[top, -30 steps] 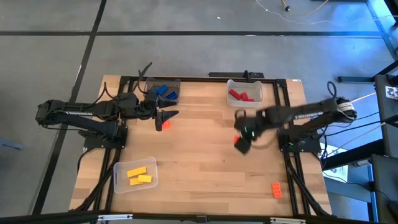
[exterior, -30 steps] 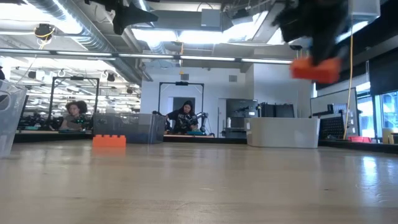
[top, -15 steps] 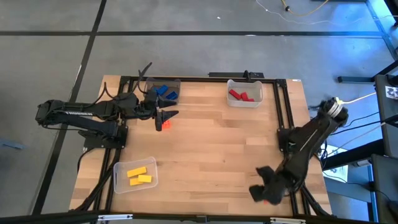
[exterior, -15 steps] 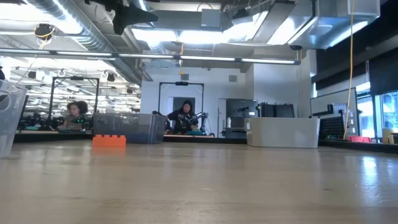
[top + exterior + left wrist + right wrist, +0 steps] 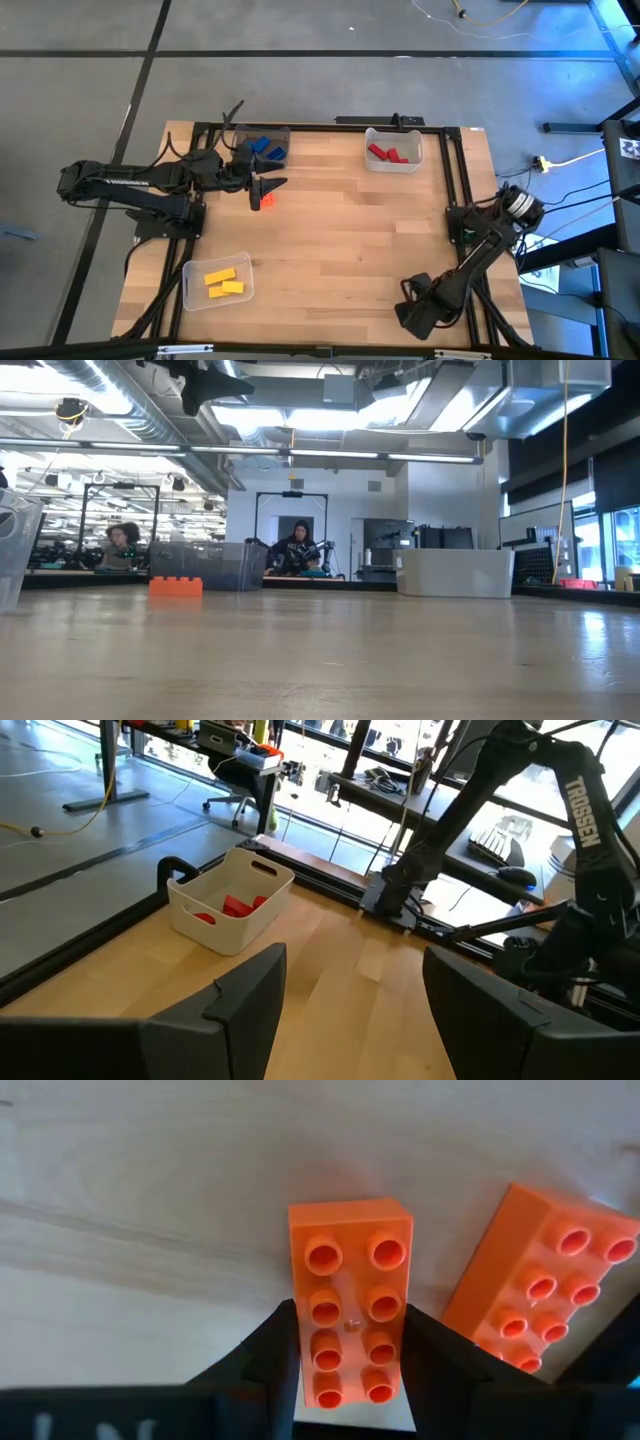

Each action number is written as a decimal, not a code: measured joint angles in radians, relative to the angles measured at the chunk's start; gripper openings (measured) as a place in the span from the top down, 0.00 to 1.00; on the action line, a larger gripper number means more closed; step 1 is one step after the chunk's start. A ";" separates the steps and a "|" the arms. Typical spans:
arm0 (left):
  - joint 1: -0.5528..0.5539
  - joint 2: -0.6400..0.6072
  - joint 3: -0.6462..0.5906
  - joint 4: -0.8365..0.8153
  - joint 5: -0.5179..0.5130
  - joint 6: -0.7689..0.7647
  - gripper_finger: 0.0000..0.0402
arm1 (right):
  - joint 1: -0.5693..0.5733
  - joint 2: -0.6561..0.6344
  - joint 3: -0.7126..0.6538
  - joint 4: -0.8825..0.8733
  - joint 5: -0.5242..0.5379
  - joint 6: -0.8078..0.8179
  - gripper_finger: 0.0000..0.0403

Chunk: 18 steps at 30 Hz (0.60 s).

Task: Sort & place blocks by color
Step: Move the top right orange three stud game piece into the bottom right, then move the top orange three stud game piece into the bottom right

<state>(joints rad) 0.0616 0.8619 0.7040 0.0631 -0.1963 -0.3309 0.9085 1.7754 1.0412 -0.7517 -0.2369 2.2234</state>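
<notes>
High view shows the tabletop (image 5: 330,230) with 3 bins; the left pincer (image 5: 262,187) hovers spread apart over an orange block (image 5: 266,199), while the right pincer (image 5: 415,315), at the near right corner, grips 1 orange brick (image 5: 349,1300) beside a second brick (image 5: 540,1285).

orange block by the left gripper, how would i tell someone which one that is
Start at the bin of blue blocks at the table's far left corner. Just in front of it, on bare wood, the left gripper hovers with its jaws open, and the orange block lies right below its fingertips. It is the only block there outside a bin; the other orange blocks are at the opposite corner, by the right gripper.
</notes>
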 joint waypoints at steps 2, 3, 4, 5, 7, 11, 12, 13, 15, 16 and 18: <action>0.000 0.000 0.000 0.000 0.000 0.000 0.43 | 0.000 0.009 0.000 -0.002 0.000 -0.001 0.66; 0.000 0.000 0.000 0.000 0.000 0.000 0.43 | 0.000 0.013 0.000 -0.005 0.000 -0.002 0.66; 0.000 0.000 0.000 0.001 0.000 0.000 0.43 | 0.000 0.015 0.000 -0.006 0.000 -0.002 0.66; 0.000 0.000 0.000 0.001 0.000 0.000 0.43 | 0.000 0.015 0.000 -0.006 0.000 -0.002 0.66; 0.000 0.000 0.000 0.001 0.000 0.000 0.43 | 0.000 0.016 0.000 -0.005 -0.001 -0.004 0.66; 0.000 0.000 0.000 0.001 0.000 -0.002 0.43 | 0.000 0.017 0.000 -0.005 -0.001 -0.010 0.56; 0.000 0.000 0.000 0.001 0.000 -0.003 0.43 | 0.000 0.017 0.000 -0.005 -0.001 -0.017 0.51; 0.000 0.000 0.000 0.001 0.000 -0.003 0.43 | 0.000 0.017 0.000 -0.005 -0.001 -0.028 0.46; 0.000 0.000 0.000 0.001 0.000 -0.003 0.43 | 0.000 0.017 0.000 -0.004 -0.001 -0.031 0.37; 0.000 0.000 0.000 0.001 0.000 -0.003 0.43 | 0.000 0.017 0.000 -0.001 -0.001 -0.033 0.34; 0.000 0.000 0.000 0.001 0.000 -0.003 0.43 | 0.000 0.016 0.000 0.005 -0.002 -0.036 0.29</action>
<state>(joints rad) 0.0612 0.8616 0.7040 0.0639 -0.1964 -0.3336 0.9085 1.7916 1.0412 -0.7465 -0.2385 2.1876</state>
